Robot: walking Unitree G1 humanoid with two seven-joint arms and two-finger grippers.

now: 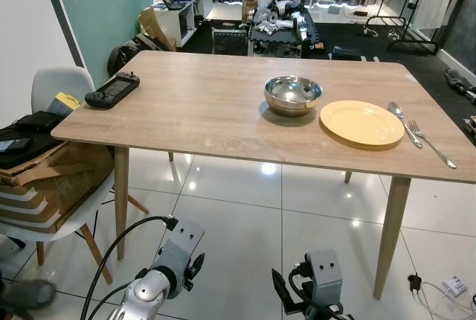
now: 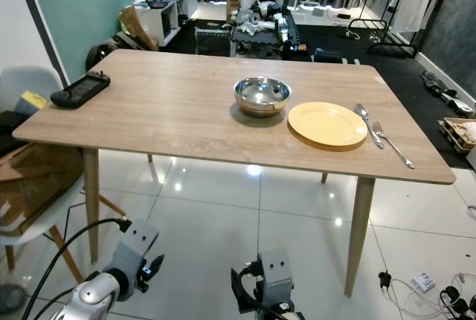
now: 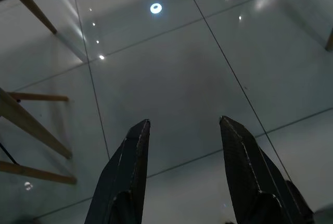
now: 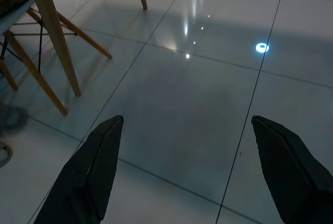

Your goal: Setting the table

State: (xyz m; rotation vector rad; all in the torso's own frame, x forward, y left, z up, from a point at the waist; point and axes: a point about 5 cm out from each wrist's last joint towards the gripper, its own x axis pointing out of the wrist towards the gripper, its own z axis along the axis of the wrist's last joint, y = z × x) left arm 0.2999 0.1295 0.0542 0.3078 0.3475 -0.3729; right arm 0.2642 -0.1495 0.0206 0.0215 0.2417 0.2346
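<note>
Wooden desk [image 1: 201, 104] ahead, on pale glossy floor tiles [image 1: 245, 216]. Toward the desk's right end, a steel bowl [image 1: 292, 94] sitting upright, just beside a yellow plate [image 1: 362, 122] nearer the front right corner; whether bowl and plate touch, cannot tell. Right of the plate, close to the right edge, a spoon [image 1: 402, 120] and a fork [image 1: 430, 142] lying side by side, spoon nearer the plate. At the left edge about midway along, a black handheld console [image 1: 112, 89] lying flat. Beyond the left edge, a white chair [image 1: 56, 85] loaded with a cardboard box [image 1: 44, 178] and dark items.

Both arms hanging low in front of the desk, well below its top. Left hand [image 3: 184, 133] above bare floor tiles, 2 black fingers [image 3: 130, 172] apart, holding nothing. Right hand [image 4: 187, 127] likewise over the tiles, fingers [image 4: 96, 166] spread wide, holding nothing, chair legs [image 4: 52, 41] nearby.
</note>
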